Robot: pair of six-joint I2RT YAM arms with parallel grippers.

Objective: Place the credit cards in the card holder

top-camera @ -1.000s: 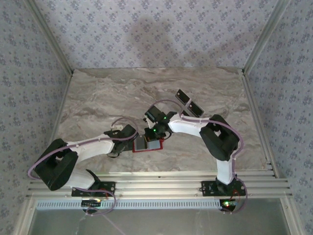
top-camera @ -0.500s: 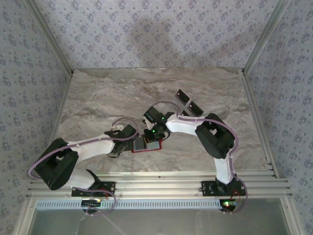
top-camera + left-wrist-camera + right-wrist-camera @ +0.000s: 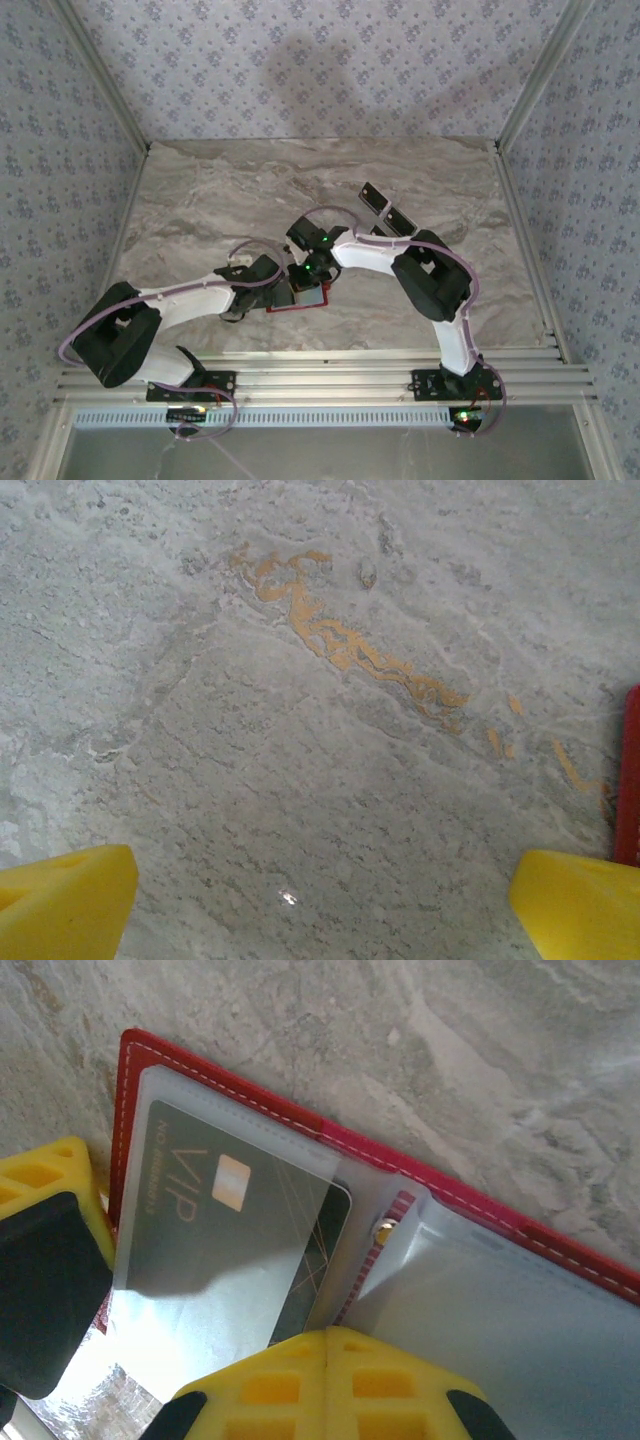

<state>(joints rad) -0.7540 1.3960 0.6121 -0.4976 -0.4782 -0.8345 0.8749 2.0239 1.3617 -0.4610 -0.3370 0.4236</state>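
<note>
Right gripper (image 3: pixel 325 1348): yellow fingers clenched tip to tip, nothing visible between them. Directly ahead of the tips lies the red folding card holder with clear plastic sleeves (image 3: pixel 450 1192), open flat on the grey marble-patterned table (image 3: pixel 300 710). A dark grey plastic credit card marked VIP (image 3: pixel 215 1220) sits in the sleeve just ahead and to one side of the tips. It is mostly in, but the end nearest the fold pokes past the sleeve's mouth.

Left gripper (image 3: pixel 320 905): fingers spread wide, released, gripping nothing. There is bare table between them, and the holder's red edge lies just outside one finger.

One glossy black rectangular card (image 3: pixel 375 197) and a second black card (image 3: pixel 400 220) lie well beyond the right fingers, apart from the holder.

Risks, as I judge them:
- Nothing clamps the holder, so a push from the closed tips could slide the whole thing instead of seating the card.
- The thin sleeve may buckle, jamming the card or letting it ride back out.
- An off-centre nudge would skew the card across the sleeve's mouth.
</note>
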